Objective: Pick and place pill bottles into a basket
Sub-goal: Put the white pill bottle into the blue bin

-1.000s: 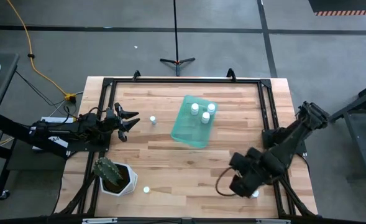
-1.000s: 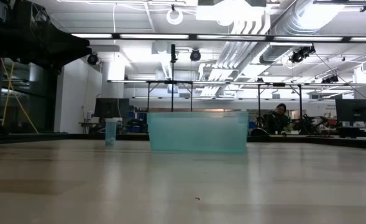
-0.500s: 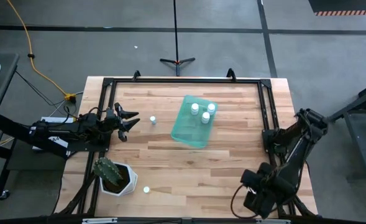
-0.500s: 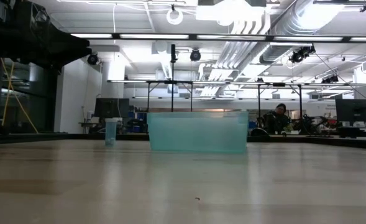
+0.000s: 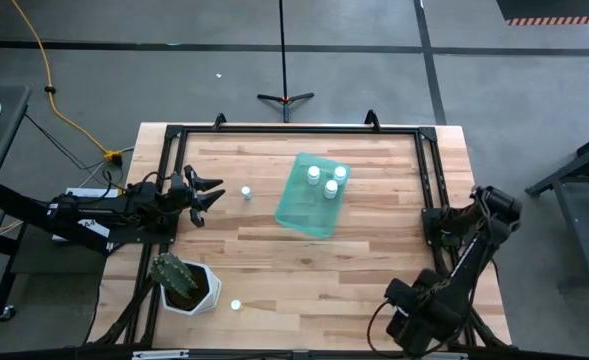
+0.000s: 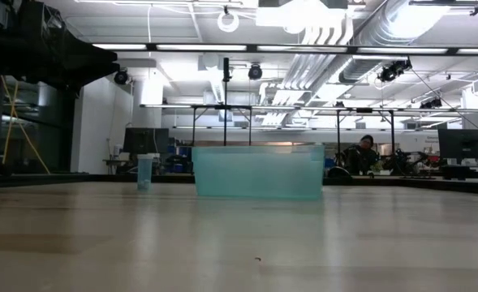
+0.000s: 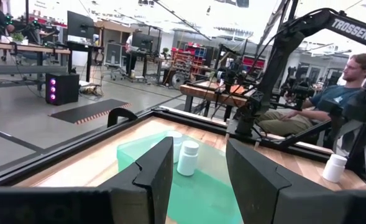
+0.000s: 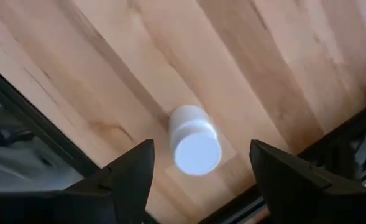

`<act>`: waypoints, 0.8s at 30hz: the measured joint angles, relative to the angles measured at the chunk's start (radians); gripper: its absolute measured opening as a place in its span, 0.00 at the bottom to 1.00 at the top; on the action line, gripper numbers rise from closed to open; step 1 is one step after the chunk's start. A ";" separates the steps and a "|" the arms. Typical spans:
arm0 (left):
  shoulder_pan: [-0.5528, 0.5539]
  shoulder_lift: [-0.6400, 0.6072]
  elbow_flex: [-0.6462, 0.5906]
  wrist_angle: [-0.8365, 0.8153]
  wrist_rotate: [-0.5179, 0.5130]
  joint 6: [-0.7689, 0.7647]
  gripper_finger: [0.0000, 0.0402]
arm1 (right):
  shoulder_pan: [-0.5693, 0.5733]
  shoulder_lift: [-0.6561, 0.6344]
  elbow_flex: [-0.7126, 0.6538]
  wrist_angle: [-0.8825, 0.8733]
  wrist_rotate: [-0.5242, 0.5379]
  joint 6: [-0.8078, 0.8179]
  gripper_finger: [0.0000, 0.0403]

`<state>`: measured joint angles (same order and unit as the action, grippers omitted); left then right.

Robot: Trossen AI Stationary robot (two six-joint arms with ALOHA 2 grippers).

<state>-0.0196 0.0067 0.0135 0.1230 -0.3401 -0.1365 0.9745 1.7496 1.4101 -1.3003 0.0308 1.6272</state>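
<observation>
The teal basket (image 5: 312, 195) lies mid-table with three white pill bottles (image 5: 326, 178) standing in it; it also shows in the low view (image 6: 257, 172) and the left wrist view (image 7: 189, 180). One loose bottle (image 5: 245, 192) stands left of the basket, another (image 5: 235, 305) by the near edge. My right gripper (image 8: 195, 163) is open at the near right corner, pointing down over a standing bottle (image 8: 194, 144), one finger on each side without touching it. In the high view the arm (image 5: 424, 310) hides that bottle. My left gripper (image 5: 206, 193) waits open at the left edge.
A white hexagonal cactus pot (image 5: 184, 283) stands at the near left corner. A black frame rail (image 5: 429, 180) runs around the table's edges; it also shows close to the bottle in the right wrist view (image 8: 21, 118). A person (image 7: 338, 93) sits beyond the table.
My right gripper has gone toward the table's near edge and a little toward its right edge, coming over the bottle at the near right corner, which the arm now covers in the high view. The bottle has stayed in place.
</observation>
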 joint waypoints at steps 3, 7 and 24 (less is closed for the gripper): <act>0.000 0.000 0.000 0.000 0.000 0.000 0.46 | 0.001 0.016 0.000 -0.005 -0.052 0.024 0.63; 0.000 0.000 0.000 0.000 0.000 -0.004 0.46 | 0.002 0.034 0.000 0.010 -0.067 0.033 0.63; 0.000 0.000 0.000 -0.006 -0.011 -0.002 0.46 | 0.008 0.039 -0.162 0.217 -0.158 0.030 0.63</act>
<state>-0.0196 0.0070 0.0132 0.1169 -0.3511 -0.1383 0.9821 1.7889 1.2486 -1.0833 -0.1270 1.6570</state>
